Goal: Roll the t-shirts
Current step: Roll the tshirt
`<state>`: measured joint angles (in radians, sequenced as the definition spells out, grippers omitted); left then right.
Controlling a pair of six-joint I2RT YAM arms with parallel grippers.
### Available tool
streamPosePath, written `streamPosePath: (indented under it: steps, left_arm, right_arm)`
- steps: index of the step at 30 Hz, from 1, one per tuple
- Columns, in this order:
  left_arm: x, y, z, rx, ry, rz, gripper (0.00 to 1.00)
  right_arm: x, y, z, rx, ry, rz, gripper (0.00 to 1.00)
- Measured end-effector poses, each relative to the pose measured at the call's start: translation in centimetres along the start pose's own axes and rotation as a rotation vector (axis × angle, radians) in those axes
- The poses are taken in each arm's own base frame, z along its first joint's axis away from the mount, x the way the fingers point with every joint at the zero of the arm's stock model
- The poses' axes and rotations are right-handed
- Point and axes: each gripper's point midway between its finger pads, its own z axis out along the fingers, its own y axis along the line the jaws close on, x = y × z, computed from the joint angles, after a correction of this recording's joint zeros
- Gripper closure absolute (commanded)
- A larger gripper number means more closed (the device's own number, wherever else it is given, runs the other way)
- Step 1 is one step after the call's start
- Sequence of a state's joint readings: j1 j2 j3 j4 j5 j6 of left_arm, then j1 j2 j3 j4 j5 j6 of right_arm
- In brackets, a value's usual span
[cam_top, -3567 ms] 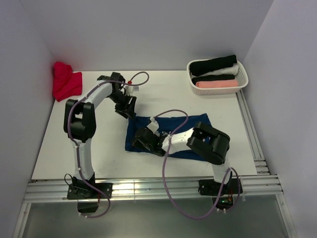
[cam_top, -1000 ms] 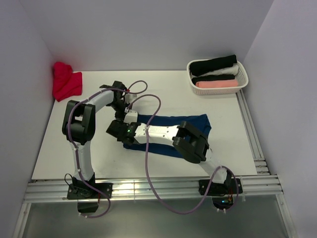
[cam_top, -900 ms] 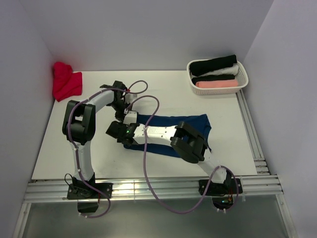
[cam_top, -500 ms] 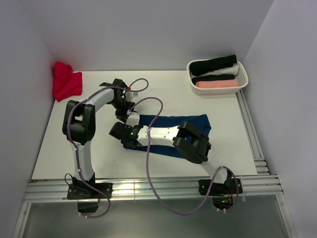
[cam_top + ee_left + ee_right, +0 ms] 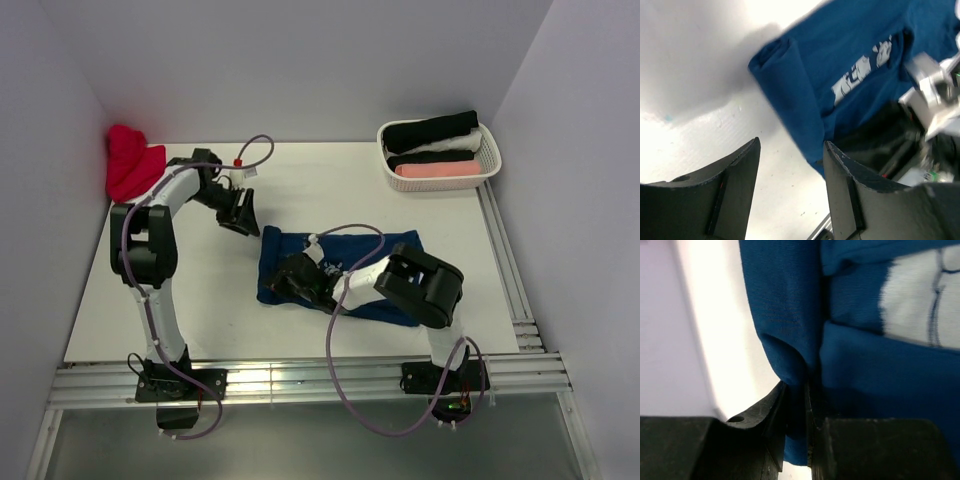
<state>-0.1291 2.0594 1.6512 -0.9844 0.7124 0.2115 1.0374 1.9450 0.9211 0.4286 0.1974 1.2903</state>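
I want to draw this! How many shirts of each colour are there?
Blue shirt: 1
Red shirt: 1
Black shirt: 2
White shirt: 1
Pink shirt: 1
Total: 6, though the basket may hide more.

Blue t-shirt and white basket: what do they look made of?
Blue t-shirt: knit cloth, likely cotton jersey, with a matte finish. Fine ribbed threads show in the right wrist view, and it creases softly.
White basket: probably moulded plastic with a smooth finish. It has a perforated lattice wall and a stiff rim, but is too small to be sure.

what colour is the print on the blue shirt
The print on the navy t-shirt is white with thin dark lines; clearest in the right wrist view.
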Motion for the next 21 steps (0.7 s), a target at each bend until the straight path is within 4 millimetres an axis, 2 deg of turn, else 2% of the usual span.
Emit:
streamPosePath:
  steps: [3,7,15,18,19,21]
  left_arm:
    - [1.6,0.5,0.4,0.057,0.009,-0.022,0.42]
    - [3.7,0.1,2.0,0.13,0.028,-0.063,0.43]
    - [3.1,0.5,5.6,0.268,-0.016,-0.18,0.5]
    - [2.9,0.4,6.1,0.28,-0.031,-0.213,0.62]
    - [2.8,0.3,6.3,0.279,-0.033,-0.216,0.72]
    - [2.8,0.4,6.8,0.259,-0.03,-0.227,0.82]
  right_arm:
    - [0.1,-0.1,-0.3,-0.08,0.018,0.088,0.87]
    - [0.2,0.0,-0.2,-0.165,0.032,0.185,0.87]
    - [0.7,-0.1,-0.7,-0.208,0.059,0.251,0.87]
    - [0.7,-0.1,-0.7,-0.21,0.06,0.256,0.87]
    - [0.7,-0.1,-0.7,-0.21,0.06,0.256,0.87]
    - [0.7,-0.2,-0.7,-0.206,0.06,0.253,0.81]
